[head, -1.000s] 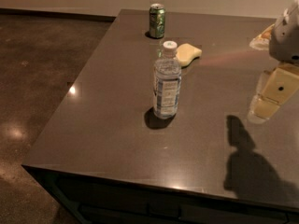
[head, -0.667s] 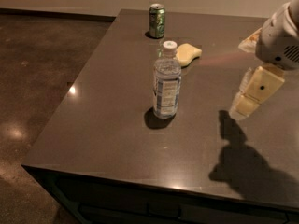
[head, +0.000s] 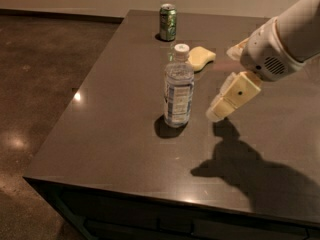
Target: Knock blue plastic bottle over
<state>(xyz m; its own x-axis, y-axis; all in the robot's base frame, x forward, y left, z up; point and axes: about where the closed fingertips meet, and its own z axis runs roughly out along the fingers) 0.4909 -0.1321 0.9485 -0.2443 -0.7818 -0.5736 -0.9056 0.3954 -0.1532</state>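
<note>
The blue plastic bottle (head: 178, 86) stands upright near the middle of the dark table (head: 115, 109). It is clear and ribbed, with a white cap and a blue-and-white label. My gripper (head: 216, 114) comes in from the right on a white arm. It hangs well above the table, a short way right of the bottle, not touching it.
A green soda can (head: 168, 22) stands upright at the back of the table. A yellow sponge (head: 201, 57) lies behind the bottle to its right. The table's left and front edges drop to a brown polished floor (head: 35, 84).
My gripper has moved left across the table toward the bottle, and its shadow moved with it. The bottle, can and sponge have not moved.
</note>
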